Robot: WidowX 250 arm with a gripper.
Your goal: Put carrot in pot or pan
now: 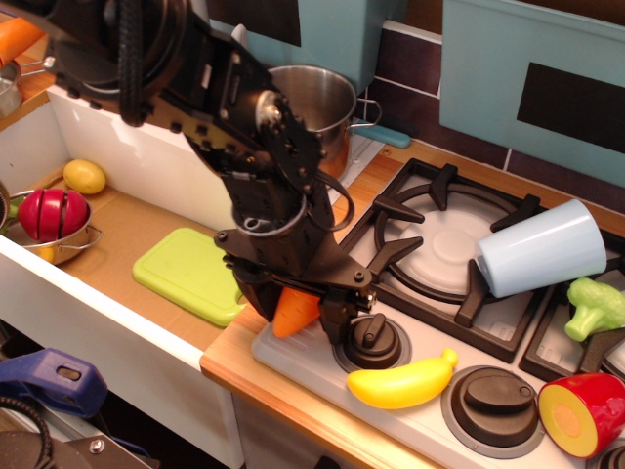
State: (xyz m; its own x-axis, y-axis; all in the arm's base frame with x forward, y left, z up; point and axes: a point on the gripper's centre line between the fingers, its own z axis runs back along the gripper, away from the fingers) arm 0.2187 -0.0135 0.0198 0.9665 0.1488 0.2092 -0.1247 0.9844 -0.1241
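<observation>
Fingers [298, 305]: we're clamped on the carrot [293, 311].
Move: we lift clear, swing to the pot [314, 106] at 12 o'clock.

No writing, label, brand, number or sign can be read anywhere in the view. The knobs and the other surfaces show no legible markings.

A toy play kitchen: a gas hob [444, 239] with black knobs [369, 337] set in a wooden worktop [259, 376], dark wall tiles [415, 68], a steel pot [317, 103], and plastic food like a banana [402, 381] and broccoli [596, 305].
</observation>
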